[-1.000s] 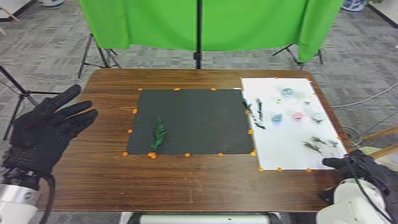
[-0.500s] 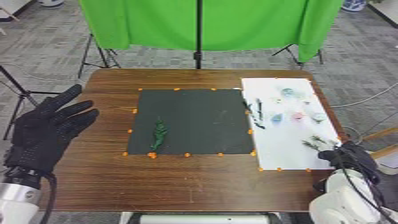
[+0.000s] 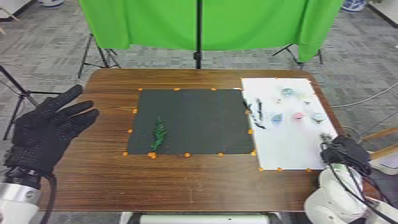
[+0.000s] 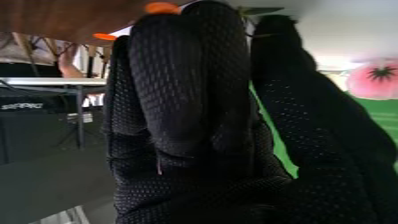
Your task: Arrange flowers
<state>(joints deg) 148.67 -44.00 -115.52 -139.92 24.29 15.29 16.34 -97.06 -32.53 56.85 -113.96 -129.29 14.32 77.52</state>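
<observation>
At 4 o'clock on the worktop (image 3: 191, 182): right hand (image 3: 348, 151), by the outer edge of the white sheet (image 3: 286, 157).
Sprig (image 3: 326, 137): at 11 o'clock from the right fingers, just beside them in the head view; its long axis seems to run 11 to 5 o'clock, with the lower stem hidden.
Right fingers: straight, parted from the thumb; the sprig's narrow green leaf (image 4: 259, 10) shows between their tips in the right wrist view, but whether they touch it I cannot tell.
Nearer arm: the right; the coming move probably needs the thumb closed across that thin stem.
Left hand (image 3: 55, 125): at 9 o'clock, fingers released and spread.
Frond (image 3: 159, 134): feathery, deep green, at 8 o'clock on the flat black mat (image 3: 200, 117).
Blooms: rounded pale blue (image 3: 277, 118) and pink (image 3: 298, 115), at 3 o'clock.
Gloves: black, dotted fabric.
</observation>
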